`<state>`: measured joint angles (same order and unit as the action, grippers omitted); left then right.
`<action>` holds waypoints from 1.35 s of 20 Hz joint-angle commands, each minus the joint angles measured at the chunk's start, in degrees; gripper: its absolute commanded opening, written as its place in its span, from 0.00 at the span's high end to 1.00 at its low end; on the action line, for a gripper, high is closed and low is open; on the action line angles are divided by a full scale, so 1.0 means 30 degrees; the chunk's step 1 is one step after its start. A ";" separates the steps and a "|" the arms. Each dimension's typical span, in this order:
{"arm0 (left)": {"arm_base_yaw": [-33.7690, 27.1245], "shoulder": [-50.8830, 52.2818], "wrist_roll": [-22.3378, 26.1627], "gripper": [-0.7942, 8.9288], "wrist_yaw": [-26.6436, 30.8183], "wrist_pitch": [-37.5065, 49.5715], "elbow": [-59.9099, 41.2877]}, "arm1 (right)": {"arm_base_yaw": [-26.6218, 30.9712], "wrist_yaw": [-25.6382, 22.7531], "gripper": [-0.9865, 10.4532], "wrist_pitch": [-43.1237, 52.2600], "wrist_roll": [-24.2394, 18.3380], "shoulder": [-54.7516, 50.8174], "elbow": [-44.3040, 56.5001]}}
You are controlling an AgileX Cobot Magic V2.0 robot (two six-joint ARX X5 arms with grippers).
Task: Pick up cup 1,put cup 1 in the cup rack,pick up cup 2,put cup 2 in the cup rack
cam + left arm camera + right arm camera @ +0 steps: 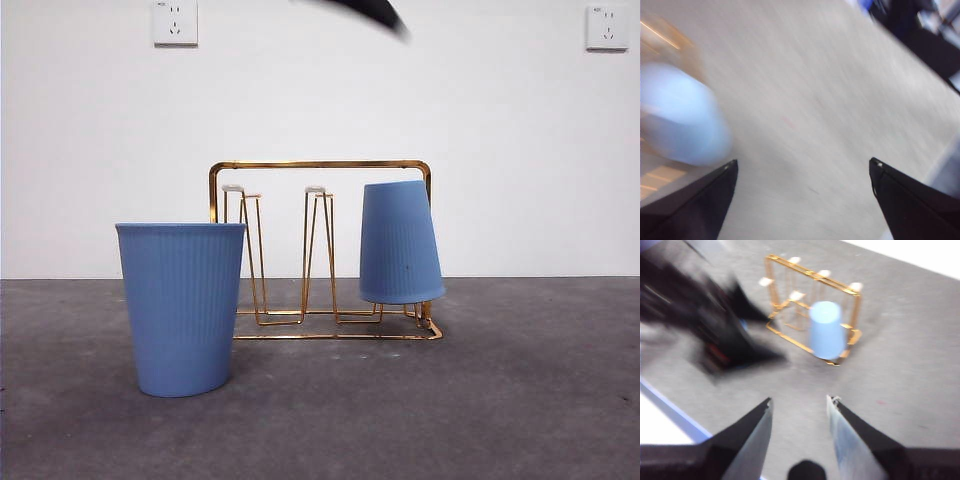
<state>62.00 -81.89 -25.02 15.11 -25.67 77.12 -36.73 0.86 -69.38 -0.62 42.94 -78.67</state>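
With cup 1 racked, the right end effector, jaws parted and empty, should straddle cup 2 squarely before closing.

Matt ribbed blue plastic cup 2, glossy gold wire cup rack

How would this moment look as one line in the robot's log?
cup 1: upside down on rack | cup 2: upright on table | left gripper: open | right gripper: open
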 commanded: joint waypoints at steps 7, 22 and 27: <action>-0.0058 0.8298 0.1632 0.47 0.4998 -0.7781 -0.0138 | -0.0044 0.5340 0.52 0.4350 0.0867 0.6885 0.0058; -0.0058 1.0644 0.1705 0.47 0.5479 -1.1060 -0.0138 | -0.2426 0.5049 0.53 1.1125 0.3330 1.7347 0.0058; -0.0058 1.0637 0.2033 0.47 0.5464 -1.0979 -0.0138 | -0.3242 0.3759 0.53 1.2342 0.3876 1.9358 0.0058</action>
<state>61.89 -50.13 -19.64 31.22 -59.05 77.12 -46.33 12.23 -32.62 10.20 100.47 -78.67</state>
